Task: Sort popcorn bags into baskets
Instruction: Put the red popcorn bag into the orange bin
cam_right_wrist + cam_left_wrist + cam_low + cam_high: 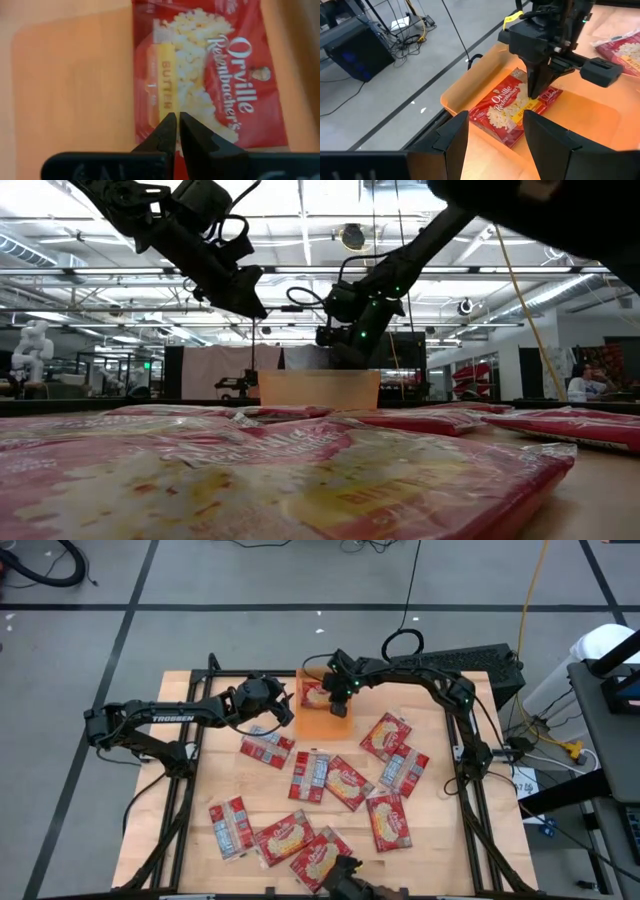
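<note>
One popcorn bag (pixel 512 107) lies in the orange basket (pixel 318 720) at the wooden desk's (pixel 200 790) far edge; others scatter nearer. Right end effector (pixel 177 131) pinched together above it, left end effector (pixel 492 145) apart alongside.

overhead, table-level, both wrist views sharing orange tray (pixel 470 80)
</note>
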